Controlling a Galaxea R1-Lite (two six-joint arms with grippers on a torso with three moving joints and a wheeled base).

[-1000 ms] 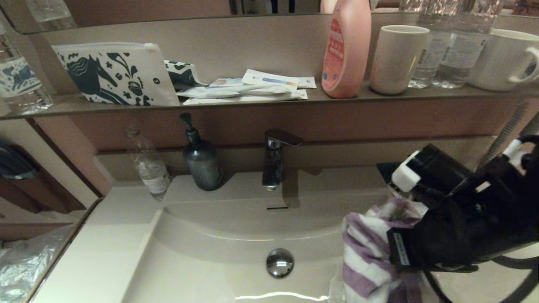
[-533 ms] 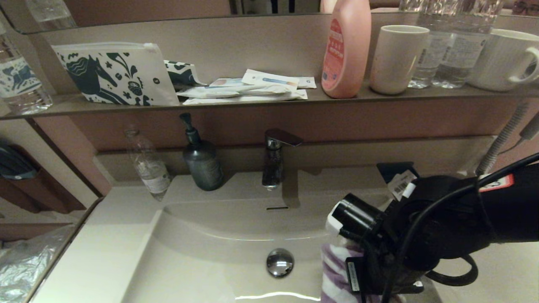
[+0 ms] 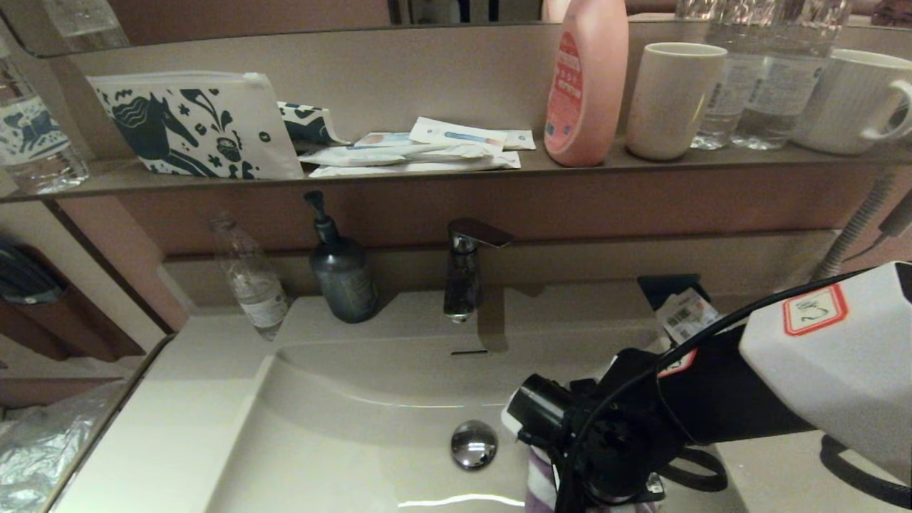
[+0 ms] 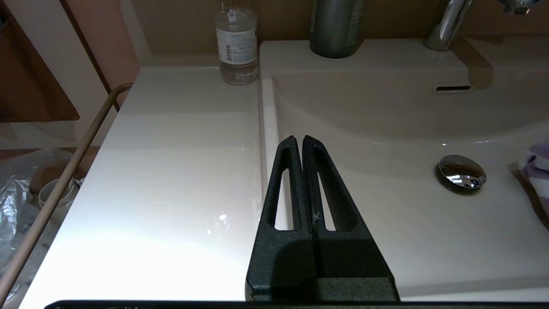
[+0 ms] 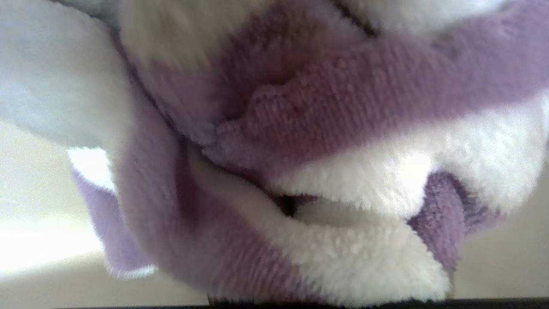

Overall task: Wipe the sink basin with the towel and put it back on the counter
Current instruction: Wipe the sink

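Left gripper (image 4: 299,139) parked over bench (image 3: 171,413) at 9 o'clock of basin, jaws pressed together, empty.

Sink basin (image 3: 342,427): drag striped towel (image 3: 539,484) past chrome drain plug (image 3: 474,444), pressing evenly.

Towel at 3 o'clock of plug, under right gripper (image 3: 605,477). Jaws hidden by wrist and cloth; closed on towel.

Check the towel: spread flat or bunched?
Bunched. The towel shows crumpled overlapping purple-and-white folds in the right wrist view; the head view shows a narrow clump under the right hand in the sink basin.
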